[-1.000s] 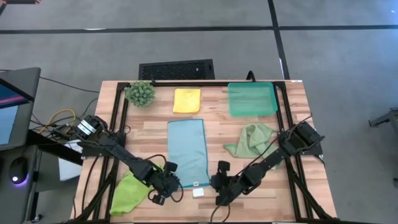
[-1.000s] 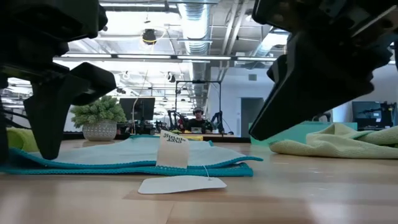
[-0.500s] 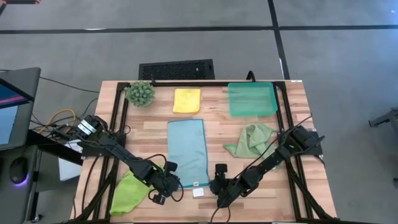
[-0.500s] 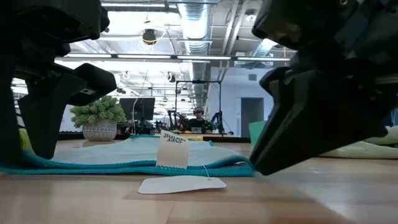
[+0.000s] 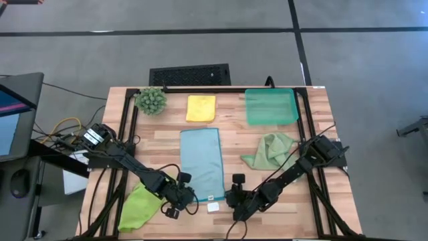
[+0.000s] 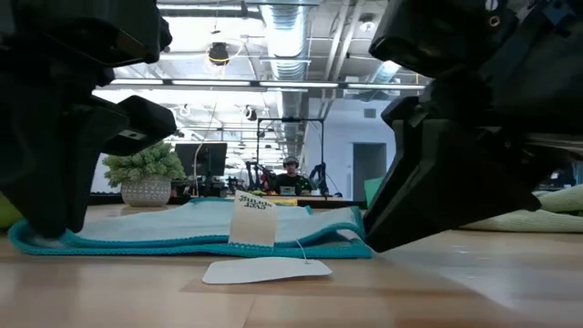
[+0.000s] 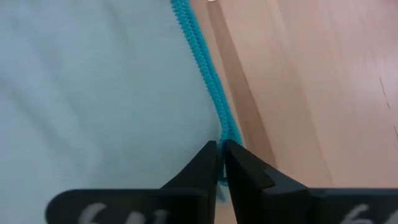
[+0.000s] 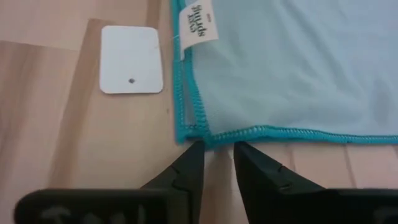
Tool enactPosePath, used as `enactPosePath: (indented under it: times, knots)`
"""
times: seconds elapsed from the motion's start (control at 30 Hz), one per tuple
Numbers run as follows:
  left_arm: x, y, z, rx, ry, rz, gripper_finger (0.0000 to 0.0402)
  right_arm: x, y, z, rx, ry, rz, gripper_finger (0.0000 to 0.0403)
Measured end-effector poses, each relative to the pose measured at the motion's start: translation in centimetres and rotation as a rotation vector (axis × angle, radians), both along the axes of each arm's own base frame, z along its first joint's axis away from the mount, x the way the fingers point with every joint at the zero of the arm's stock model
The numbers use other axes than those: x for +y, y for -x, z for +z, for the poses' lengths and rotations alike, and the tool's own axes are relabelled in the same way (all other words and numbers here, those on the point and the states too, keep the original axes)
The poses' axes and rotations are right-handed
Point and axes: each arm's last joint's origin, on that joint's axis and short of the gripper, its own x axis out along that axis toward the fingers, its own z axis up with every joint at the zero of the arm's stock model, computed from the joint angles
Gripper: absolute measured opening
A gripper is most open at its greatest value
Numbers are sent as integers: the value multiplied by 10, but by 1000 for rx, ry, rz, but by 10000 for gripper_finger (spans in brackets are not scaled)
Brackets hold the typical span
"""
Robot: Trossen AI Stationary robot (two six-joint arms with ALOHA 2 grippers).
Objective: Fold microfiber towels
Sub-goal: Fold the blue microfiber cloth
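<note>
Left wrist view: your left hand (image 7: 219, 163), spread a second ago, now pinches light blue towel (image 5: 202, 163) hem at lower centre of high frame. Right hand (image 8: 216, 160) fingers parted, straddling other near corner, not yet pinched. Lift premature.

Both arms are black and slender, built of long thin links with bulkier joint housings. Black cables loop along them, and the left arm's base carries a white label with yellow and orange wires beside it. The left tool (image 7: 219, 163) and right tool (image 8: 217, 163) each end in two matte black, wedge-shaped fingers, with pale lettering on the mount.
</note>
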Motion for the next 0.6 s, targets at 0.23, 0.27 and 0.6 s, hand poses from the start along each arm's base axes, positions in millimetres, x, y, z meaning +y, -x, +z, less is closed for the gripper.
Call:
enactPosePath:
  times: [0.23,0.27,0.6]
  knots:
    - [0,0,0,11,15,-11,3,7,1,5,-15,30,19,193]
    - [0,0,0,14,19,-12,3,8,0,7,-24,37,26,202]
    - [2,-1,0,19,24,-5,1,17,3,2,-17,162,121,219]
